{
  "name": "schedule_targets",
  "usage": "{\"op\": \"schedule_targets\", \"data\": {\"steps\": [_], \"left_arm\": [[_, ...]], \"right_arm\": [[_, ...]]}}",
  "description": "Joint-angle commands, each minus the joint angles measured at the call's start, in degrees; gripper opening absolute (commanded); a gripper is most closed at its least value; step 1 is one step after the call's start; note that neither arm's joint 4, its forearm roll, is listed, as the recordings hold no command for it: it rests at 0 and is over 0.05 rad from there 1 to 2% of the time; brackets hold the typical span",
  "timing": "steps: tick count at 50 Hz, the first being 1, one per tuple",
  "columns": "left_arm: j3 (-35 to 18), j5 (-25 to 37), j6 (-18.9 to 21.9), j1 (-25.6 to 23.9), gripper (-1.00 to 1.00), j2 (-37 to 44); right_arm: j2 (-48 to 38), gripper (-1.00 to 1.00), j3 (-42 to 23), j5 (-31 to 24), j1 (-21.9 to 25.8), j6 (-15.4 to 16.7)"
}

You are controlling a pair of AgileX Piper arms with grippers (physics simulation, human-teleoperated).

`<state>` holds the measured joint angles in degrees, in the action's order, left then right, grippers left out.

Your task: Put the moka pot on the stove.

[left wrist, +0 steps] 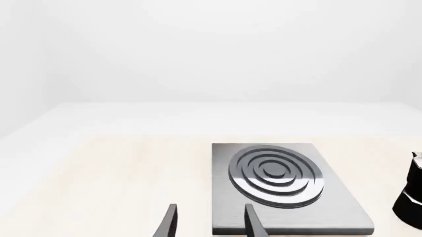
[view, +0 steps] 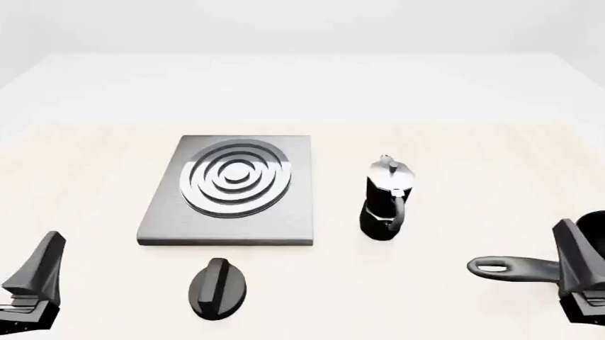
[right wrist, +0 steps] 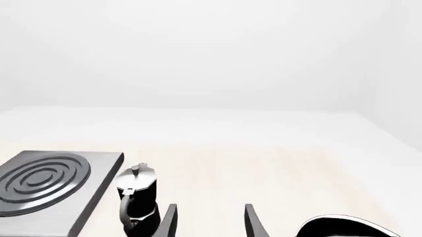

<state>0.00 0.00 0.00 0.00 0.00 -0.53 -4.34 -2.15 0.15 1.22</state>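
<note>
The moka pot (view: 386, 202), black with a silver lid, stands upright on the table just right of the stove (view: 293, 212), a grey slab with a ringed burner. My left gripper (view: 40, 269) is open and empty at the near left, well short of the stove. My right gripper (view: 570, 253) is open and empty at the near right, apart from the pot. The left wrist view shows its gripper (left wrist: 209, 222), the stove (left wrist: 343, 202) and the pot's edge (left wrist: 412, 192). The right wrist view shows its gripper (right wrist: 209, 222), the pot (right wrist: 137, 197) and the stove (right wrist: 99, 187).
A black oval knob (view: 219, 287) lies in front of the stove. A black frying pan with a long handle (view: 515, 268) lies at the near right beside my right gripper, and its rim shows in the right wrist view (right wrist: 343, 224).
</note>
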Motion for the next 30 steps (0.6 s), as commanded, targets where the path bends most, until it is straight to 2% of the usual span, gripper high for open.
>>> {"op": "schedule_targets", "data": {"steps": [1,3,4,5,10,13,23,25,30], "left_arm": [[0.00,0.00,0.00,0.00,1.00,0.00],[0.00,0.00,0.00,0.00,1.00,0.00],[0.00,0.00,0.00,0.00,1.00,0.00],[0.00,0.00,0.00,0.00,1.00,0.00],[0.00,0.00,0.00,0.00,1.00,0.00],[0.00,0.00,0.00,0.00,1.00,0.00],[0.00,0.00,0.00,0.00,1.00,0.00],[0.00,0.00,0.00,0.00,1.00,0.00],[0.00,0.00,0.00,0.00,1.00,0.00]], "right_arm": [[-4.58,1.00,-5.92,-1.58,3.85,0.34],[-7.76,1.00,-7.31,-1.09,5.65,3.27],[-7.81,1.00,-7.31,-1.04,5.65,3.27],[-8.98,1.00,-9.13,-1.90,7.39,4.55],[-12.05,1.00,-12.18,-2.84,9.29,5.72],[-16.28,1.00,-13.37,-1.77,12.99,7.28],[-27.53,1.00,-18.08,2.27,17.46,7.50],[-30.00,1.00,-18.05,4.01,18.57,8.35],[-32.74,1.00,-17.49,6.79,19.04,7.72]]}}
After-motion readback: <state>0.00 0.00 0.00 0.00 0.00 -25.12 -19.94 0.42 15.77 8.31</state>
